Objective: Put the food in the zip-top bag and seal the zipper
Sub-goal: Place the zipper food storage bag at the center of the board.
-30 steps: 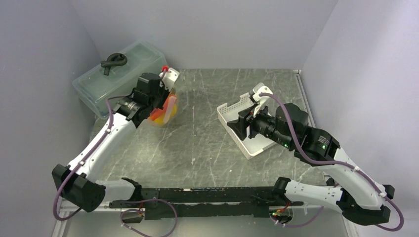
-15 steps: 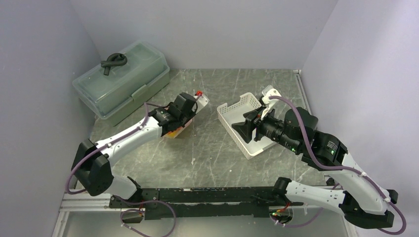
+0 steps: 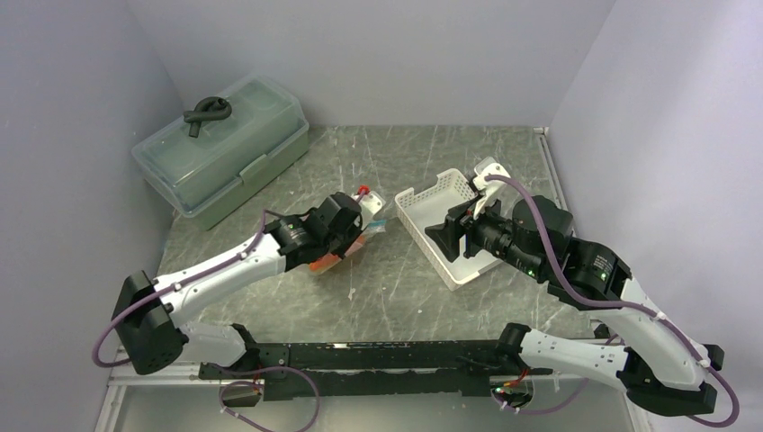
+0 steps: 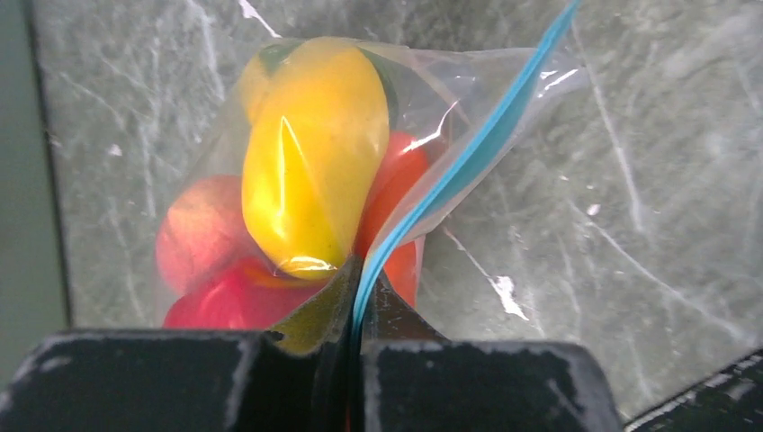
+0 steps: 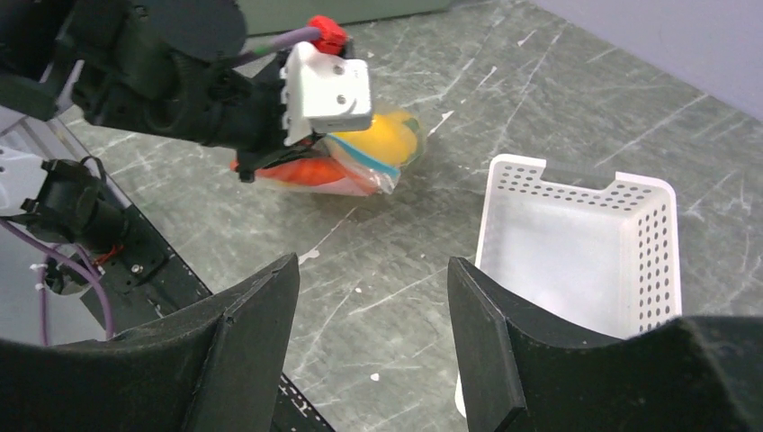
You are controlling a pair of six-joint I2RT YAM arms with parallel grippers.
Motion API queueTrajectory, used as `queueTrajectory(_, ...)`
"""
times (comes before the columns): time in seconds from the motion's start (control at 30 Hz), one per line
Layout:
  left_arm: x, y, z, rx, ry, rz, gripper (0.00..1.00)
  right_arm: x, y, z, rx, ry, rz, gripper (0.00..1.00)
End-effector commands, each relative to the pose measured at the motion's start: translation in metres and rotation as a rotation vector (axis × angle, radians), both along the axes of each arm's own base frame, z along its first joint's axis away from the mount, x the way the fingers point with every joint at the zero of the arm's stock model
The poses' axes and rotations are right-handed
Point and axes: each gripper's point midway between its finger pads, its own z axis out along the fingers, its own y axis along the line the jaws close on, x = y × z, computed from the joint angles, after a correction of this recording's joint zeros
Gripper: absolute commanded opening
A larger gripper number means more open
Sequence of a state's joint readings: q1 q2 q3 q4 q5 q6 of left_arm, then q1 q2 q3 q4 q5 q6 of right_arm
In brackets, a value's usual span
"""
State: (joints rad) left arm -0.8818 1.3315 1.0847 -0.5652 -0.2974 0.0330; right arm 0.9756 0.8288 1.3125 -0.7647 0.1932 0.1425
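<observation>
The zip-top bag (image 4: 297,180) is a clear pouch holding the food: a yellow piece (image 4: 310,162), a pink peach (image 4: 198,234) and red pieces (image 4: 234,301). Its teal-blue zipper (image 4: 468,153) runs up to the right. My left gripper (image 4: 355,274) is shut on the zipper near one end. In the top view the bag (image 3: 346,247) lies on the table mid-left under the left gripper (image 3: 355,236). In the right wrist view the bag (image 5: 360,162) lies left of centre. My right gripper (image 5: 373,297) is open and empty, above the basket.
A white latticed basket (image 3: 423,211) sits empty at mid-right, also in the right wrist view (image 5: 576,193). A large translucent lidded box (image 3: 225,144) with a black object on top stands at the back left. Grey walls close in the sides and back.
My left gripper has carried the bag from beside the lidded box down and right toward the table's middle. The right gripper has barely moved.
</observation>
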Motion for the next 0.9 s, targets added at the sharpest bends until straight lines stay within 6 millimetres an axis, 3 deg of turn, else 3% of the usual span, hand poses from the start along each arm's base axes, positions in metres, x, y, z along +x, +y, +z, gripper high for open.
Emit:
queueTrajectory(0.0,-0.026,-0.011,0.000,-0.143,0.090,0.013,0.11,0.005,-0.010,0.016,0.030,-0.023,-0.063,0.65)
queueTrajectory(0.13,-0.041,-0.015,-0.009,-0.177,0.140,0.003,0.22,0.006,-0.010,0.013,0.031,-0.011,-0.069,0.66)
queueTrajectory(0.33,-0.058,-0.029,-0.003,-0.279,0.184,-0.022,0.29,0.007,-0.008,0.007,0.027,0.005,-0.077,0.66)
queueTrajectory(0.6,-0.077,-0.047,0.027,-0.468,0.230,-0.052,0.33,0.007,-0.008,0.007,0.030,0.013,-0.080,0.67)
queueTrajectory(0.87,-0.085,-0.039,0.072,-0.562,0.183,-0.063,0.38,0.009,-0.005,0.005,0.025,0.019,-0.081,0.67)
